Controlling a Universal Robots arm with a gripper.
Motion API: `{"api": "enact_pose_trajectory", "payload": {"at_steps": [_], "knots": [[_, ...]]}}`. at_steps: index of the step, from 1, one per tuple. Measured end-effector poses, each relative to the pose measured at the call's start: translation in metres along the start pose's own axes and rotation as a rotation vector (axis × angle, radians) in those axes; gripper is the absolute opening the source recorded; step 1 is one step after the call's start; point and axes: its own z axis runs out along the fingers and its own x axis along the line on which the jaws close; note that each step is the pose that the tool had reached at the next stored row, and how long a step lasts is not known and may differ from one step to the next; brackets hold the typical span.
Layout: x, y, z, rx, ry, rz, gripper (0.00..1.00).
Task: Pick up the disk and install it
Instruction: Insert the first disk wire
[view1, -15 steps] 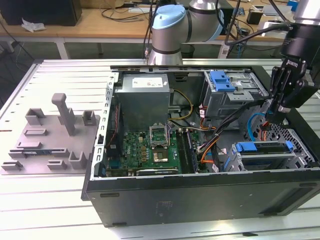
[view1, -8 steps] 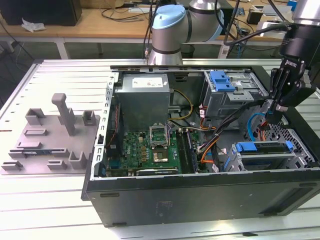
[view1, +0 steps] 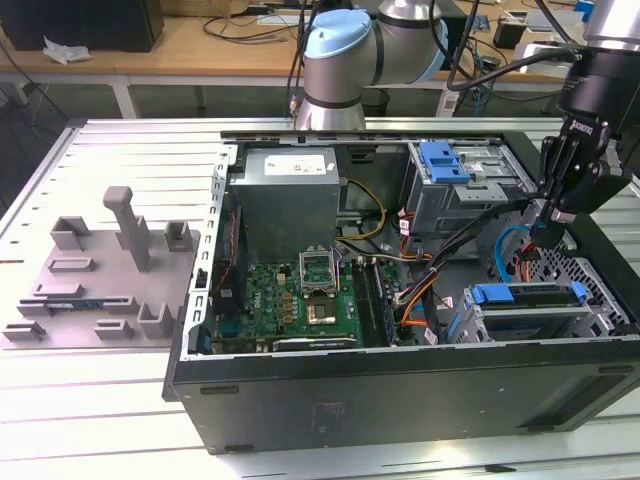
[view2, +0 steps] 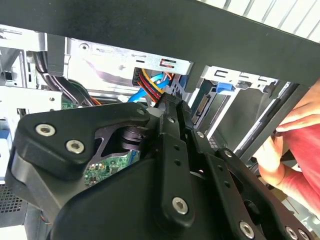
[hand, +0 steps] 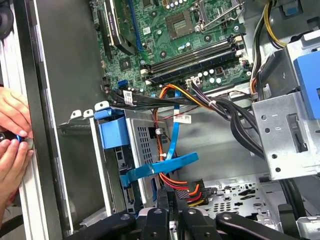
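The disk (view1: 532, 298) lies in its blue carrier frame inside the drive cage, at the near corner of the open computer case on the exterior view's right. The first wrist view shows the disk's blue carrier (hand: 112, 133) edge-on in that cage. My gripper (view1: 553, 214) hangs inside the case just above and behind the cage. Its fingers are nearly together, so it is almost shut. The fingertips (hand: 169, 196) sit beside a black connector (hand: 194, 193) with red and orange wires and a blue flat cable (hand: 161, 167). I cannot tell whether anything is pinched between them.
A grey slotted fixture (view1: 100, 285) lies on the table at the exterior view's left. A second blue-fronted drive bay (view1: 445, 165) sits at the case's far side. Cable bundles (hand: 220, 107) cross the case floor. A person's hands (hand: 12, 132) hold a small object beyond the case wall.
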Motion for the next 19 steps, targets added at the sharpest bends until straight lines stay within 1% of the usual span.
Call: {"api": "enact_pose_trajectory", "payload": {"at_steps": [3,9,12,13,14,15,19], "knots": [[0.0029,0.0014,0.0004,0.0001,-0.0033,0.000,0.17],[0.0092,0.0011,-0.0020,0.0018,-0.0068,0.000,0.17],[0.0121,0.0013,-0.0030,0.0030,-0.0131,0.000,0.17],[0.0149,0.0016,-0.0036,0.0044,-0.0195,0.001,0.17],[0.0194,0.0014,-0.0033,0.0054,-0.0278,0.001,0.17],[0.0222,0.0011,-0.0028,0.0059,-0.0337,0.001,0.17],[0.0278,0.0016,-0.0014,0.0075,-0.0467,0.001,0.17]]}}
